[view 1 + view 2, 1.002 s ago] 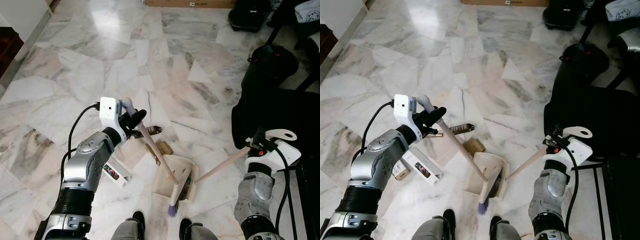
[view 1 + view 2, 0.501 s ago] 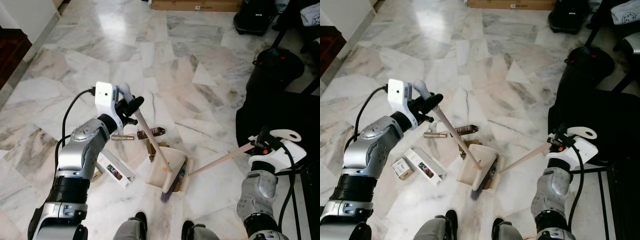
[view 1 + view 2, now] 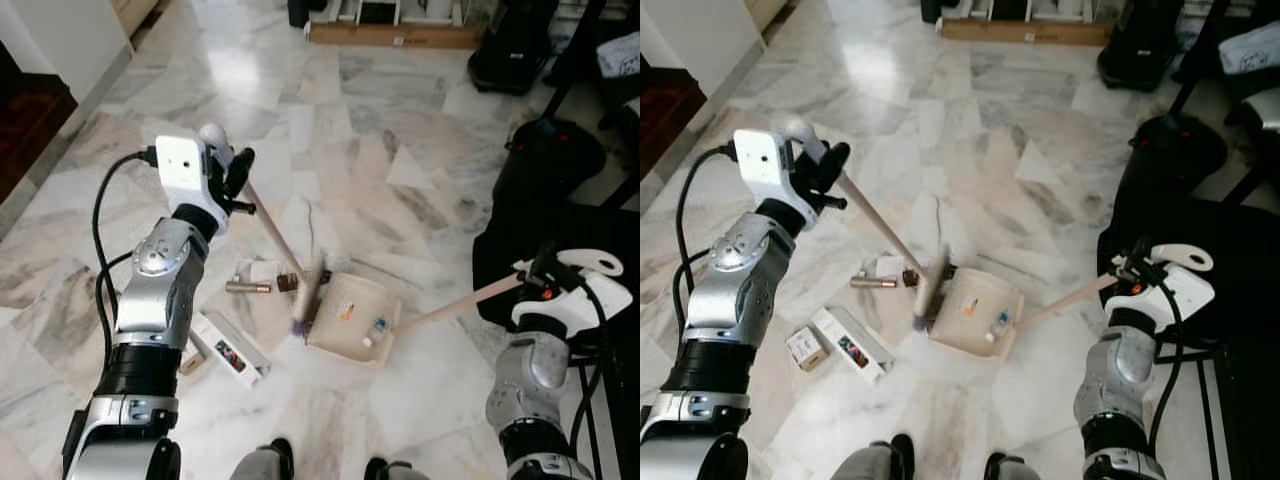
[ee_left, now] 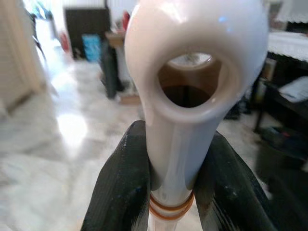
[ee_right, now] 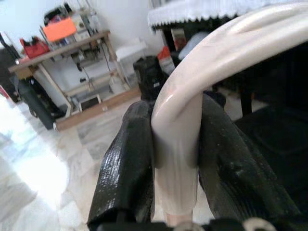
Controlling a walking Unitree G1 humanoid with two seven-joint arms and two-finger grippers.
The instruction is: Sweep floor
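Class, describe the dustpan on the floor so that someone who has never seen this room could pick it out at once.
On the marble floor just ahead of the robot's feet lies a cream dustpan, its long handle running up to the right gripper. Unlike the flat boxes and the small tube to its left, it is a shallow tray holding bits of swept litter.

I see a long flat cardboard box [image 3: 390, 35] against the far wall, and a black round-bodied machine [image 3: 553, 150], possibly a vacuum, beside dark furniture. A wooden work table [image 5: 62, 57] holds an orange box [image 5: 59, 29].
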